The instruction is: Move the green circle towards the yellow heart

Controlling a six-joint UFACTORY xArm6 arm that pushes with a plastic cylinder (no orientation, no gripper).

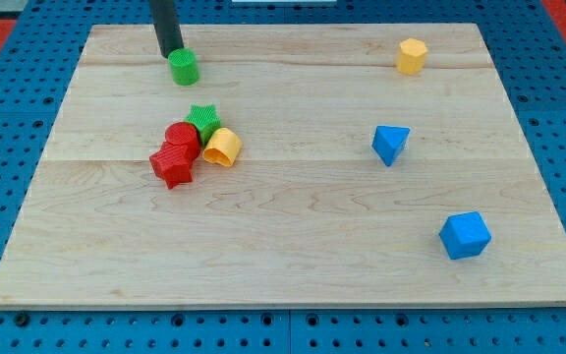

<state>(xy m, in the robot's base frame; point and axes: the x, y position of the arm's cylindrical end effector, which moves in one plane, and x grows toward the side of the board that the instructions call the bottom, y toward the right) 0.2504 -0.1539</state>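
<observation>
The green circle (183, 67) stands near the board's top left. My tip (170, 53) sits just above and left of it, touching or almost touching its upper left edge. The yellow heart (222, 147) lies below it, at the right of a tight cluster with a green star (202, 120), a red circle (181, 137) and a red star (173, 165). The green circle is well apart from the cluster.
A yellow hexagon (412, 56) sits at the top right. A blue triangle (390, 144) lies right of centre and a blue cube-like block (465, 235) at the lower right. The wooden board (293, 246) rests on a blue pegboard.
</observation>
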